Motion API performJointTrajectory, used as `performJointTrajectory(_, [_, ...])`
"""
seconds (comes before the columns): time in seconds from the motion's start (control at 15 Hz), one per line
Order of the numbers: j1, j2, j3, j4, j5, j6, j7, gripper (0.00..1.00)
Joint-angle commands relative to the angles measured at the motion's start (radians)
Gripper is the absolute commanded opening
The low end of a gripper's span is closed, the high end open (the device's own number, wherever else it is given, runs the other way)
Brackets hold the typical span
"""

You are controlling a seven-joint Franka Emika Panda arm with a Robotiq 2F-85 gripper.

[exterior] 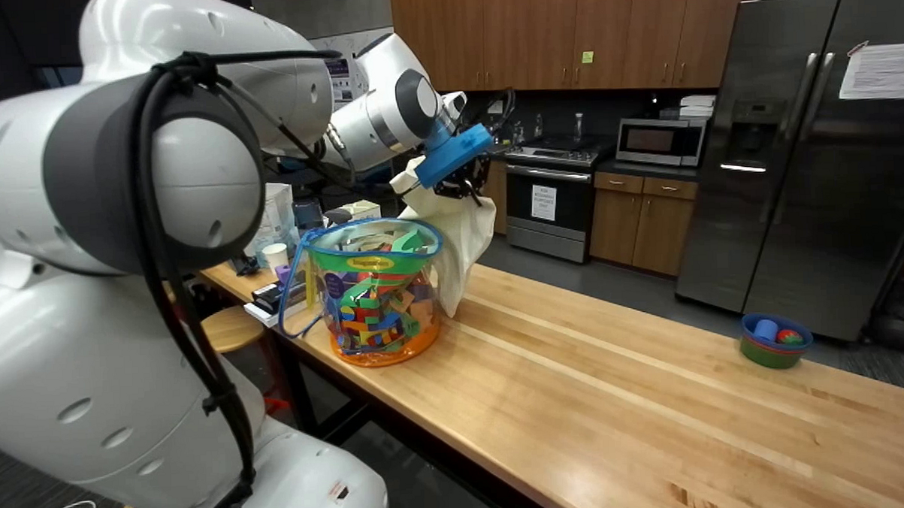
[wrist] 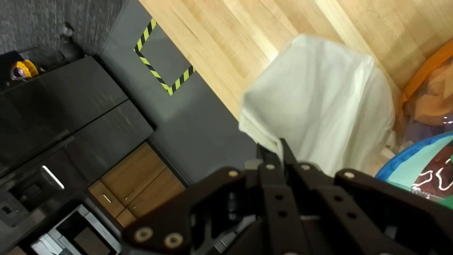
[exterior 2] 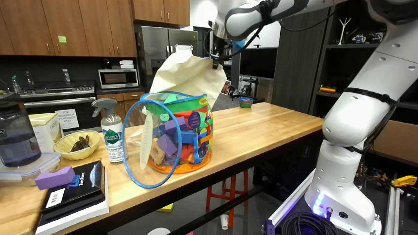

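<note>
"Arm (exterior: 73,387), white and strapped with black cables (exterior: 207,383), dominates the foreground of an exterior view and extends over a wooden table (exterior: 614,384). What does the gripper (wrist: 277,156) have?"

"Cream cloth (wrist: 325,99). Its jaws, seen in the wrist view, are closed together with a fold of it pinched between them."

"And the rest of the cloth?"

"It hangs below the gripper, spread above the table and just beside a clear bag (exterior: 384,357) with a green band and an orange base. Whether the lowest tip meets the tabletop, I cannot tell."

"Contents of the bag?"

"Blocks (exterior: 364,310) in purple, blue, red and green, heaped inside. Its round, blue-rimmed lid (exterior 2: 146,140) hangs open at the side."

"Elsewhere on the table?"

"Stacked bowls (exterior: 771,357), 3 colors of them, sit toward the far end in both exterior views. Near the bag, at the opposite end, stand a spray bottle (exterior 2: 111,137) and a yellow basket (exterior 2: 76,156); 1 purple block (exterior 2: 55,178) lies outside the bag."

"Backdrop?"

"Kitchen wall: fridge (exterior: 818,188), microwave (exterior: 659,143) and an oven (exterior: 570,205) whose sign (exterior 2: 67,118) reads 'For research purposes only.'"
</note>
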Motion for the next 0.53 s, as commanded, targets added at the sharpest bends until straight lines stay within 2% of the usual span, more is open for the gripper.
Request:
performJointTrajectory(0.0, [-0.015, 0.03, 0.012, 0.148, -0.028, -0.133, 0.019, 0.01])
performJointTrajectory(0.47, [0.004, 0.099, 0.043, 0.373, -0.025, -0.368, 0.022, 0.01])
